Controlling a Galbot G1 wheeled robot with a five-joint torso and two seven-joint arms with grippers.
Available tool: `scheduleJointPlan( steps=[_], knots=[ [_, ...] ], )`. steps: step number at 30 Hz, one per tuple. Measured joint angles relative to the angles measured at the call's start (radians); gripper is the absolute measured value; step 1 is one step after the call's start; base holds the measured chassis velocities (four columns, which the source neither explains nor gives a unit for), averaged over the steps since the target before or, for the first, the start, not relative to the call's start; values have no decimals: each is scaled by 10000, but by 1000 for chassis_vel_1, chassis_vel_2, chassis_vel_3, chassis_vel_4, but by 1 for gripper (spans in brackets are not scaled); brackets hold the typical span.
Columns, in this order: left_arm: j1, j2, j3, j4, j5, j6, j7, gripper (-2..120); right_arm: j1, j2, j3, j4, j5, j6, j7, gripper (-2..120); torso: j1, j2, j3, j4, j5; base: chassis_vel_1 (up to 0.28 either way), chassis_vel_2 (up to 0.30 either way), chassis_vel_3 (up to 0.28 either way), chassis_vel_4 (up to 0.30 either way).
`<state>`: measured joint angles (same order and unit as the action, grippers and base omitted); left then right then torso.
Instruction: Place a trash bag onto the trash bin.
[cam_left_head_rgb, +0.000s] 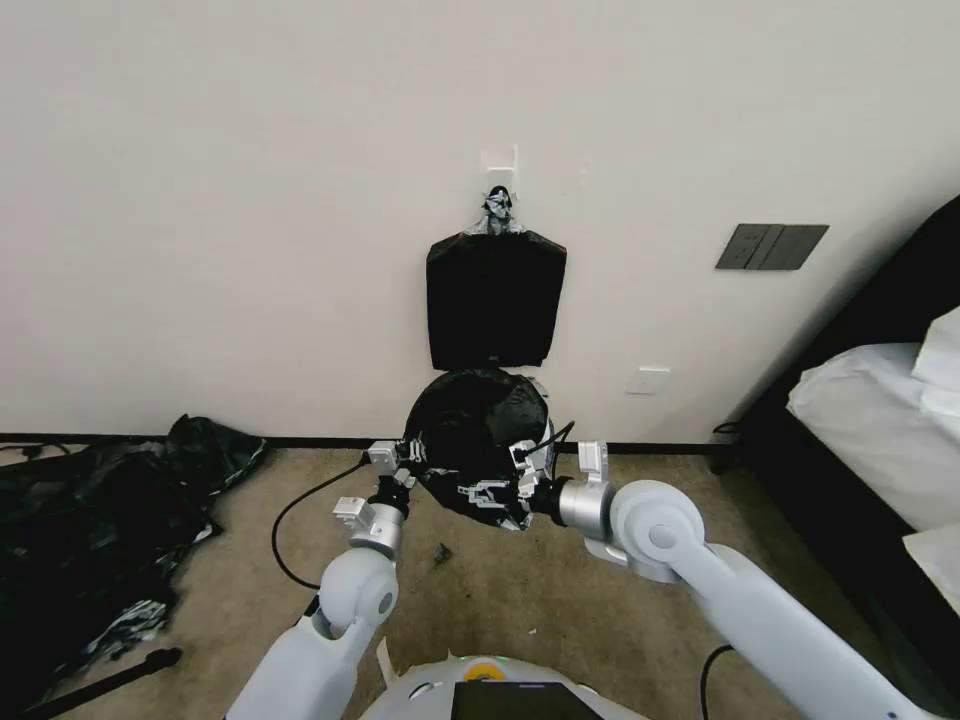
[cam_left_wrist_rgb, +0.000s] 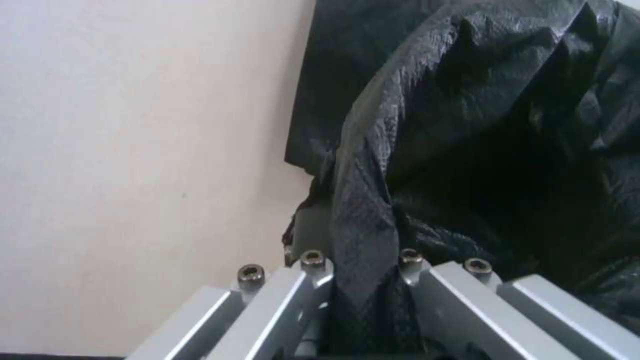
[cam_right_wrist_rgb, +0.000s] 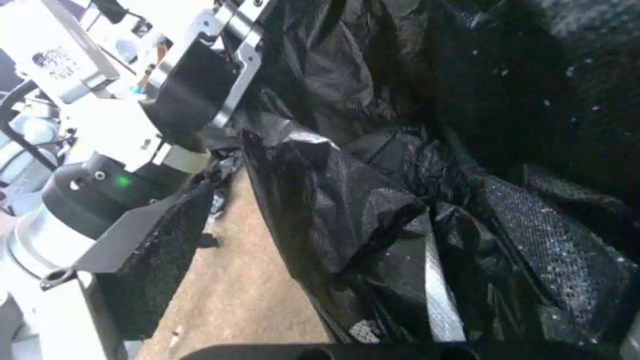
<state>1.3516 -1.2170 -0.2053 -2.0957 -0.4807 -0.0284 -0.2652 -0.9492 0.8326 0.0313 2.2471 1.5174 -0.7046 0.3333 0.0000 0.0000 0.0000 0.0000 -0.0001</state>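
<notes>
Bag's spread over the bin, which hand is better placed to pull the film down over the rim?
Probably left. The left hand is shut on a fold of the trash bag. The right hand is at the bag's other edge, wide open.

The trash bag (cam_left_head_rgb: 478, 440) is sitting spread open at the picture's centre, in front of the wall. The left gripper (cam_left_head_rgb: 407, 470) is pressing against its rim at nine o'clock; the right gripper (cam_left_head_rgb: 520, 478) is meeting it at four o'clock. A flat black bundle (cam_left_head_rgb: 495, 300) is hanging at twelve o'clock above.
</notes>
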Motion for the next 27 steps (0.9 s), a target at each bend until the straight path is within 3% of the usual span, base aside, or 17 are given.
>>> scheduleJointPlan(
  steps=[7,27],
  knots=[
    [-30,46,0,53,85,-15,79,1,35,-86,99,-82,422,-5,-598,100,0,0,0,0,1,0,0,0,0],
    [-80,76,77,111,813,-3,110,1,22,-93,-335,426,-1147,-9,-637,100,0,0,0,0,1,0,0,0,0]
  ],
)
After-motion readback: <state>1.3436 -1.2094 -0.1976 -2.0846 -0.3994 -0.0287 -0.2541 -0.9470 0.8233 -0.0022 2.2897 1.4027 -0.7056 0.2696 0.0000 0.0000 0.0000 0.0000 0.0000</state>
